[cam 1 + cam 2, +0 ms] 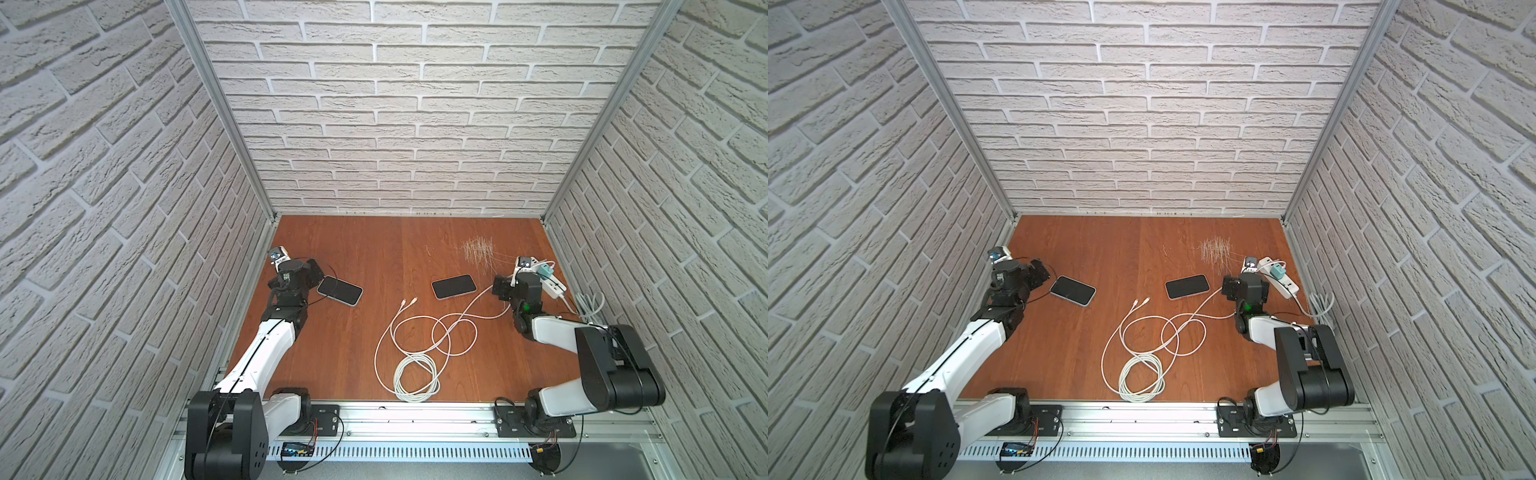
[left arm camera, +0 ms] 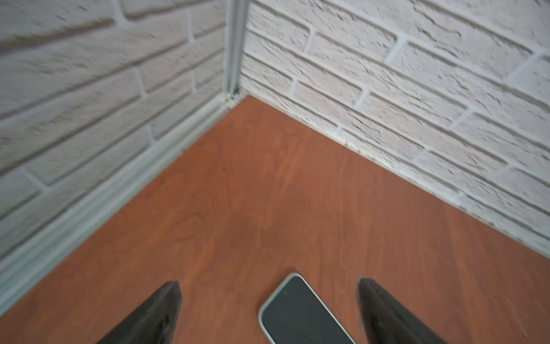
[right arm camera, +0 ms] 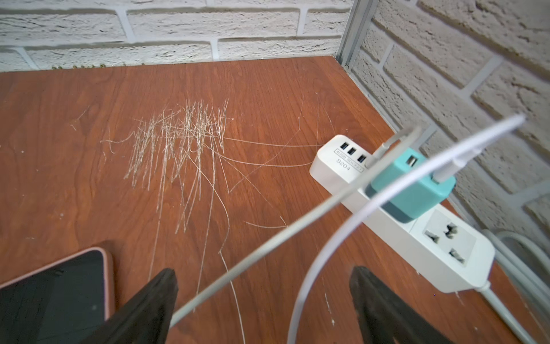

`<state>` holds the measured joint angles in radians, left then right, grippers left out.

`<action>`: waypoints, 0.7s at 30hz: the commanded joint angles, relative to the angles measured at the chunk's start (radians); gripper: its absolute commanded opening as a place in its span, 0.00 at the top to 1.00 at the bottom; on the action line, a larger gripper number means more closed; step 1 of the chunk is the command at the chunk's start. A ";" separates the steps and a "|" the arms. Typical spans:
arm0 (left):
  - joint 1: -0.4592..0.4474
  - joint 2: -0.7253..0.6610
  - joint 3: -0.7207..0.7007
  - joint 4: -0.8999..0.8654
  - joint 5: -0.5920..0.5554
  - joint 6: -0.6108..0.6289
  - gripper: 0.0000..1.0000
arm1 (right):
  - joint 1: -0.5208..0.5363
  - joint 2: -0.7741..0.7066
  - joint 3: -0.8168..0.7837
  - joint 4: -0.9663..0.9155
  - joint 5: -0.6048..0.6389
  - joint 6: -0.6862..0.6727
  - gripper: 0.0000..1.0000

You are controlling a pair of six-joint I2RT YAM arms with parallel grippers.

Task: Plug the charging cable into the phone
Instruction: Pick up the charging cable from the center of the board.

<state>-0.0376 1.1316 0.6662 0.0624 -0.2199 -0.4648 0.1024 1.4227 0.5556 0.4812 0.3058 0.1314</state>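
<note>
So, neither phone is plugged in yet. Nearest, at 6 o'clock, the charging cable [image 1: 415,397] lies coiled on the desk [image 1: 353,353], its plugs [image 1: 414,299] loose at centre. Farther, at 10 o'clock, my left hand [image 2: 268,284] gapes empty by one phone [image 2: 300,315]; at 2 o'clock my right hand [image 3: 262,271] gapes empty beside the other phone [image 1: 454,286]. Grasping and inserting remain.

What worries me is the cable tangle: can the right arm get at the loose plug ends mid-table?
Probably yes: the plug ends lie uncovered, and the right claw is open and empty, though cables crossing between its fingers might snag.
</note>
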 commanded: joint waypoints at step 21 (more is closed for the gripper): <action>-0.624 0.805 0.828 -0.841 0.322 0.385 0.55 | 0.011 -0.028 0.160 -0.405 -0.202 0.288 0.08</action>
<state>-0.6380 1.9244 1.4456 -0.6701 0.0769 -0.1051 0.1097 1.3876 0.7227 0.0463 0.1173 0.3969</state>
